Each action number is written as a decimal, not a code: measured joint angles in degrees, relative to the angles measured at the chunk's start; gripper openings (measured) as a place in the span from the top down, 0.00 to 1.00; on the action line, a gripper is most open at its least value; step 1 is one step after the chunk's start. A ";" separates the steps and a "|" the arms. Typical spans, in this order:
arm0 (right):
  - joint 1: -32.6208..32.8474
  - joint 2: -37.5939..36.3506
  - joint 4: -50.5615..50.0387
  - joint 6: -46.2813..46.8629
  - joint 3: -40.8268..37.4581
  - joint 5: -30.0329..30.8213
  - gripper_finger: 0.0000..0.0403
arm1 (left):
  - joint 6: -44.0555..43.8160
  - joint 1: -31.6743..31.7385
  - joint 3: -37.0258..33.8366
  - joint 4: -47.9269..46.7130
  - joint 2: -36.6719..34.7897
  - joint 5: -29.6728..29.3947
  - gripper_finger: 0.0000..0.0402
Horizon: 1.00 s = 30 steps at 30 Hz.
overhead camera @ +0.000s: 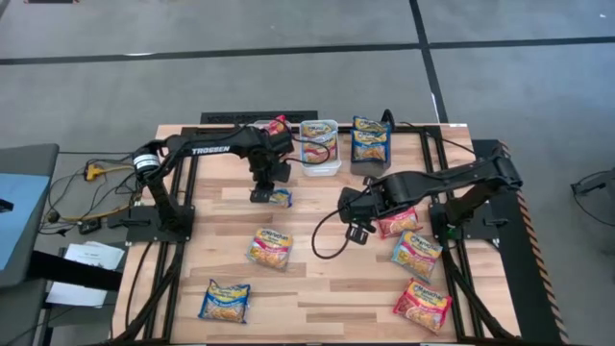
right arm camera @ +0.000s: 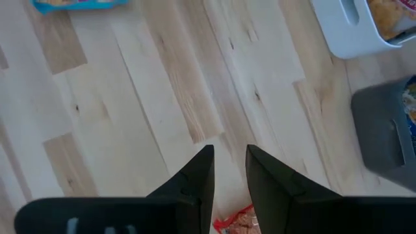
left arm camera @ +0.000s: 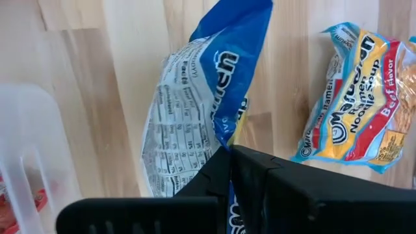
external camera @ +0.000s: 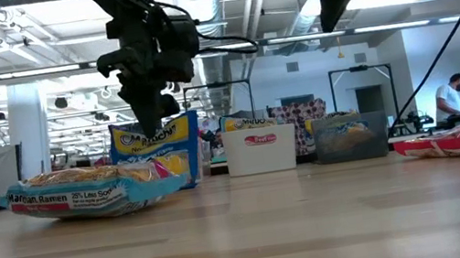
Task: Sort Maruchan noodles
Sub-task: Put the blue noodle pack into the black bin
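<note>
**High view: one packet in carriage, bins partly filled**

High view shows the left gripper (overhead camera: 261,195) clamped shut on a glossy blue-and-yellow plastic ramen packet (overhead camera: 280,198), held just above the pale wooden table (overhead camera: 317,288) near the clear rectangular bin (overhead camera: 319,165). The left wrist view confirms it — the packet (left arm camera: 201,117) hangs from the closed fingers by one edge.

We judge the step in hand to be the carrying of this packet to its bin. The next move calls for lifting it over the correct bin's rim and releasing; which bin takes the blue print we cannot tell for certain, though the dark rectangular bin (overhead camera: 370,159) already holds a similar one.

The right gripper (overhead camera: 357,231) hovers mid-table, fingers somewhat apart and empty, just beside a red-and-pink packet (overhead camera: 397,223). Five further packets lie loose on the table.

Legible writing: "TROSSEN" on the left arm; "Maruchan Ramen Noodle Soup" and "Beef Flavor" on a light-blue packet (left arm camera: 354,97); "25% Less Sodium" in the low view.
</note>
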 joint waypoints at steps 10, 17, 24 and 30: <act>0.29 0.13 -0.02 -1.27 -0.02 -0.28 0.72 | 0.07 -2.02 -0.02 3.15 0.00 -0.17 1.00; 0.77 0.13 0.49 -1.63 -0.02 -0.31 0.72 | -1.10 -3.38 -0.03 4.45 0.00 -0.13 1.00; 1.14 0.13 6.08 -7.61 -0.02 -2.32 0.72 | -1.28 -5.21 -0.04 5.33 0.00 -0.15 1.00; 1.12 0.13 7.19 -12.96 -0.02 -3.18 0.72 | -1.28 -6.74 -0.04 5.47 0.00 -0.13 1.00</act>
